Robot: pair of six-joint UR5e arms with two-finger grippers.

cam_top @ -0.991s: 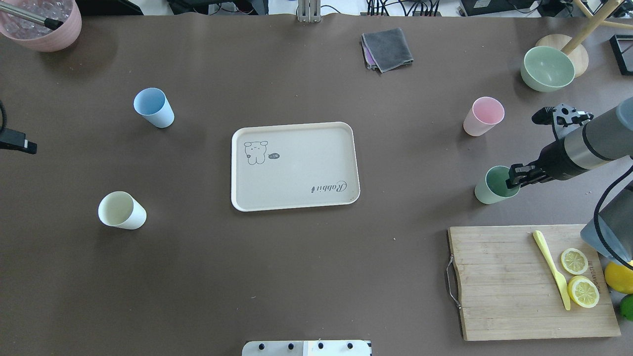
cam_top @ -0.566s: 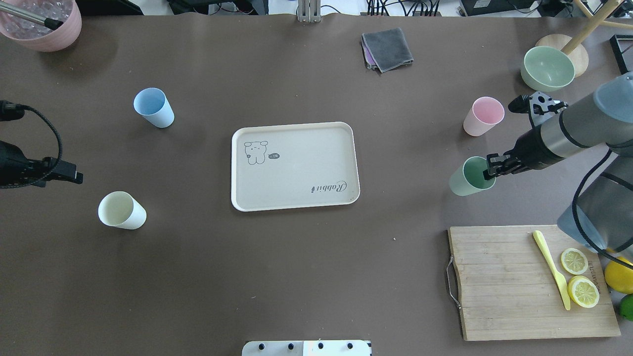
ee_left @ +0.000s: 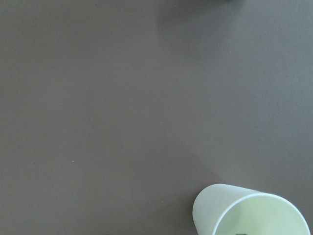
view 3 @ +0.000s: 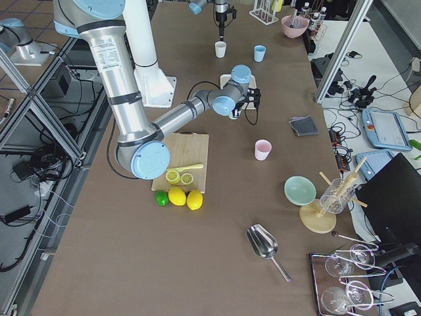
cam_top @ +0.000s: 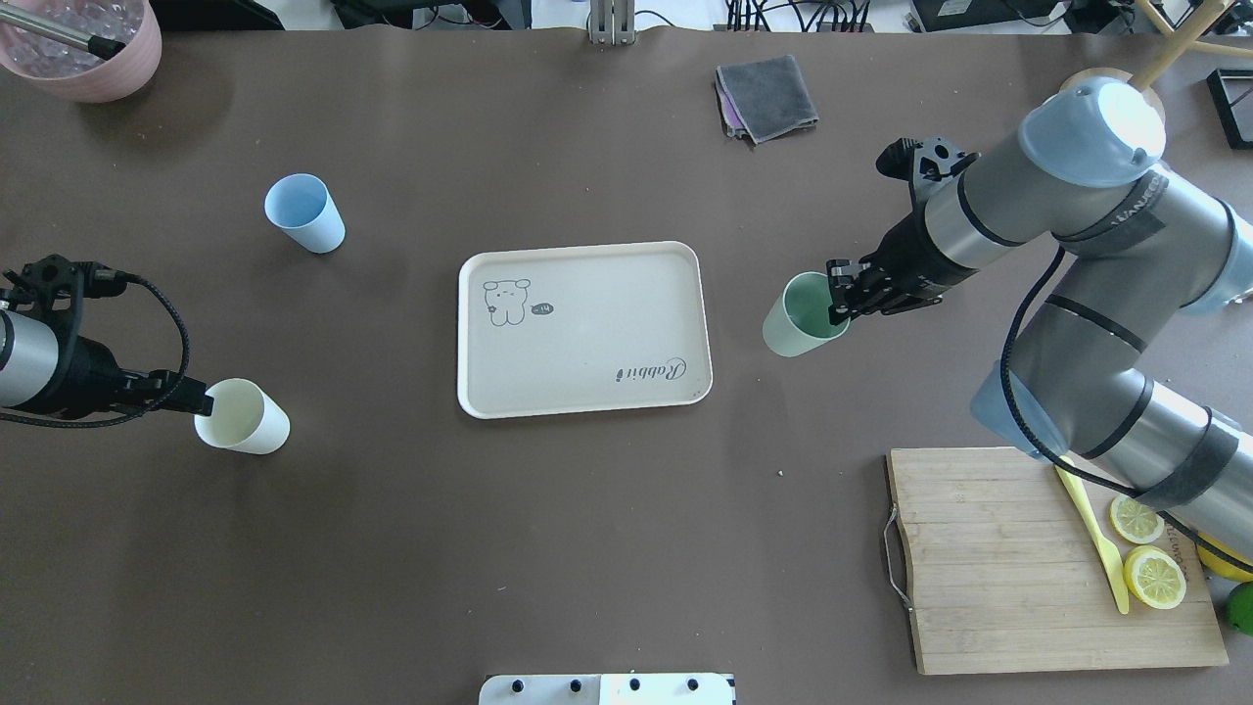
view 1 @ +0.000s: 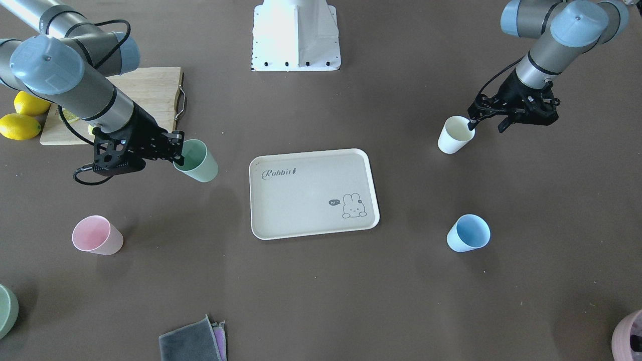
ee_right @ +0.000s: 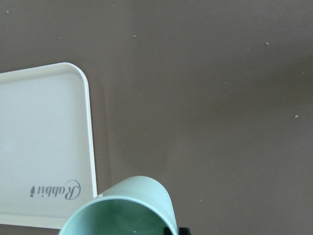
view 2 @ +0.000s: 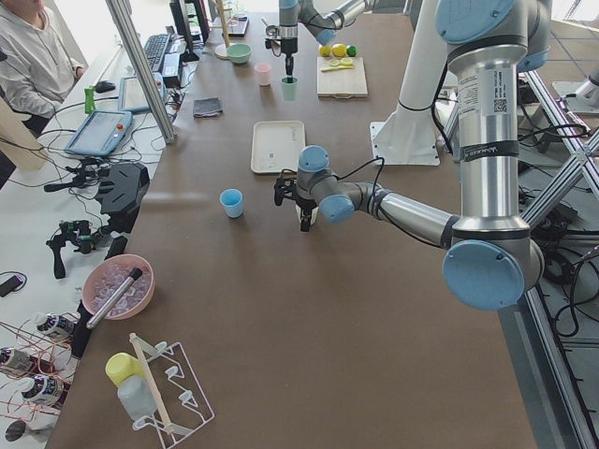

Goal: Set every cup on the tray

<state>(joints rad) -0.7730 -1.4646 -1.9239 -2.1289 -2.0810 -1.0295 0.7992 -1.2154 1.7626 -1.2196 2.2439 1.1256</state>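
My right gripper [cam_top: 838, 300] is shut on the rim of the mint green cup [cam_top: 801, 328] and holds it just right of the beige Rabbit tray [cam_top: 587, 338]; in the front view the gripper [view 1: 175, 153] and the cup [view 1: 198, 161] are left of the tray [view 1: 311, 195]. My left gripper [cam_top: 194, 397] is open at the rim of the cream-white cup [cam_top: 245, 417], one finger at the cup's mouth [ee_left: 254, 215]. The light blue cup [cam_top: 303, 212] stands left of the tray. The pale pink cup [view 1: 97, 234] stands on the table; in the overhead view my right arm hides it.
A wooden cutting board [cam_top: 989, 558] with lemon slices and a yellow knife lies at the near right. A grey cloth [cam_top: 766, 96] lies at the far side. A pink ribbed container [cam_top: 83, 49] stands at the far left corner, a green bowl [view 1: 6, 311] at the far right.
My right gripper has carried the mint green cup leftward, close to the tray's right edge. My left arm has come in from the left to the cream-white cup's rim.
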